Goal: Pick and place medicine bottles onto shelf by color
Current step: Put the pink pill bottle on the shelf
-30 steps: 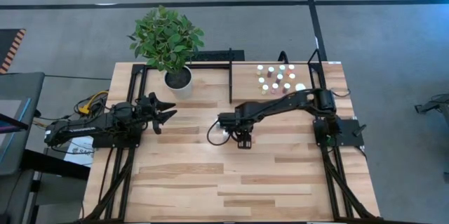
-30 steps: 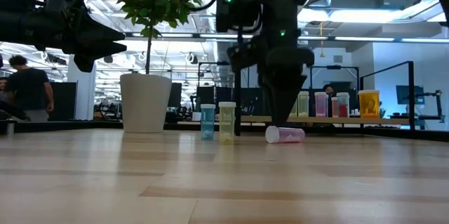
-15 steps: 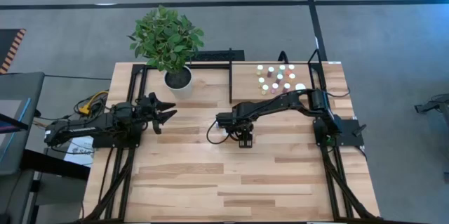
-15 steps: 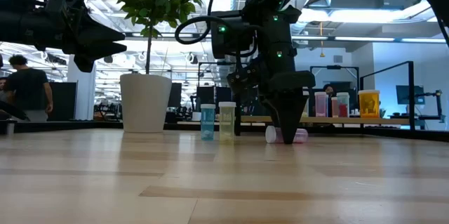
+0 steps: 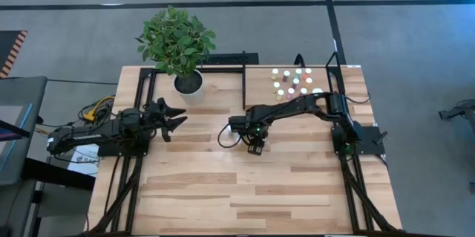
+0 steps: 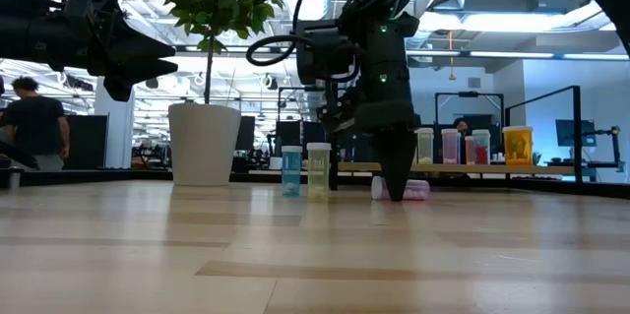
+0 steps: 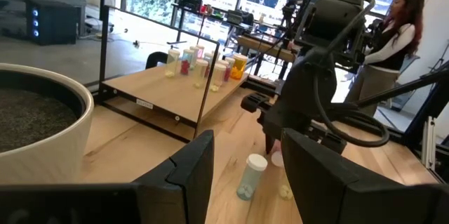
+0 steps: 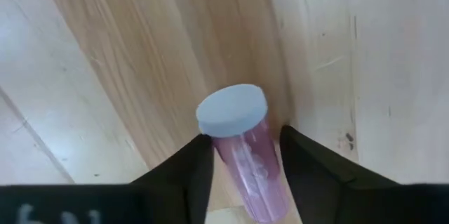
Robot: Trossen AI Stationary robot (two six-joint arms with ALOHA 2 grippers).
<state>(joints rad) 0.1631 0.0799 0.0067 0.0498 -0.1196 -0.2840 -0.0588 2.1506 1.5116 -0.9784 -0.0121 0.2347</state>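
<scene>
A pink bottle [image 8: 247, 157] with a white cap lies on its side on the table; its base end [image 6: 417, 189] sticks out beside my right gripper [image 6: 396, 194]. That gripper points down at mid-table [image 5: 254, 147] and is closing on the bottle. A blue bottle [image 6: 291, 169] and a yellowish bottle [image 6: 318, 171] stand upright close by. The shelf [image 5: 320, 103] at the far right carries several more bottles [image 5: 295, 82]. My left gripper [image 5: 175, 118] hovers open at the table's left, pointing level. My right gripper straddles the pink bottle's body [image 8: 231, 155] just behind the cap, one finger [image 8: 195, 162] on each long side. The fingers come from above, pointing down, and lie across the bottle. The bottle lies on its side on the tabletop.
A white plant pot [image 5: 188, 82] with a leafy plant stands at the far left-middle. Black frame bars [image 5: 243, 81] edge the shelf area. A person [image 6: 37, 122] stands in the room beyond the table. The near half of the tabletop [image 5: 245, 192] is bare wood.
My right gripper has come down onto the lying pink bottle, rolled somewhat about its own axis, and drawn its fingers in toward the bottle's sides. The bottle has stayed on the table.
</scene>
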